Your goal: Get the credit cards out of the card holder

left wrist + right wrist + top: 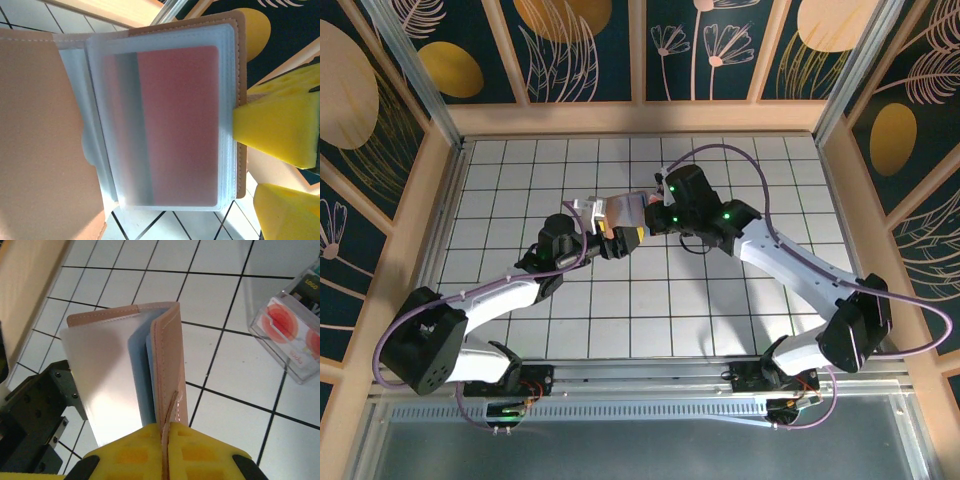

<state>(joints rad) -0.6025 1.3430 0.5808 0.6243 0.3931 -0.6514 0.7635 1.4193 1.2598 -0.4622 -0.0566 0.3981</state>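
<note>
The tan leather card holder [620, 211] hangs open above the middle of the table between both grippers. My right gripper [655, 212] is shut on its brown tab and cover edge [172, 427], so that cover [170, 355] shows edge-on with blue-grey lining beside it. In the left wrist view the holder's tan flap [40, 125] lies at the left. Frosted clear sleeves face the camera with a red card [175, 125] inside. My left gripper [245, 165] has its yellow fingers [275, 125] apart, the upper one lying over the sleeves' right edge.
A clear plastic box [287, 335] with red and teal contents sits on the white tiled table at the right of the right wrist view. Wooden walls ring the table [520, 330]. The left arm's dark body [35, 420] is just behind the holder.
</note>
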